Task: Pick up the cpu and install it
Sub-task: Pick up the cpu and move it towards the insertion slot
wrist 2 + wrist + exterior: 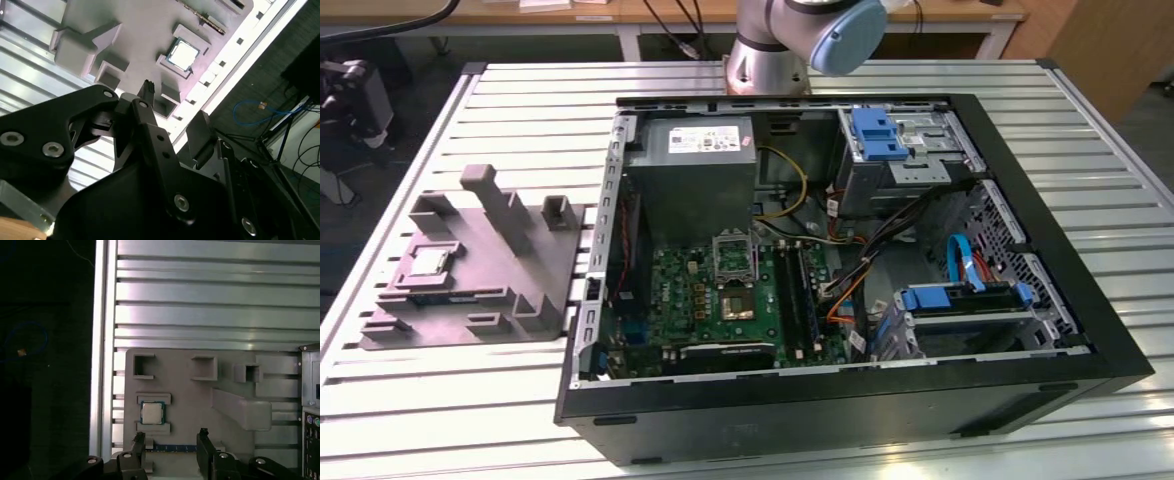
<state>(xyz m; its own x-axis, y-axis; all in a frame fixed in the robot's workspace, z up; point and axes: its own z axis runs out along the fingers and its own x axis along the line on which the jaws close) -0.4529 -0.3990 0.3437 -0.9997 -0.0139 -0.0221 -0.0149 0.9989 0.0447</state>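
The cpu (427, 262) is a small square chip with a silvery top, lying flat in a pocket of the grey holder tray (467, 300) on the exterior view's left. Both wrist views look down on it: the cpu (152, 413) (182, 54) rests between two low grey ridges. My gripper (171, 439) (175, 102) hovers above the tray, off to one side of the chip, open with nothing between its black fingers (202, 439). On the green board (720, 300) inside the computer case, the socket (736, 303) lies uncovered with its frame (734, 250) raised.
The open black case (854, 400) holds a grey power-supply box (700, 150), blue drive brackets (961, 295) and loose cables. A long memory stick (172, 447) lies in the tray close to the fingers. Upright grey posts (487, 195) stand on the tray. The slatted table's edge (102, 340) runs beside it.
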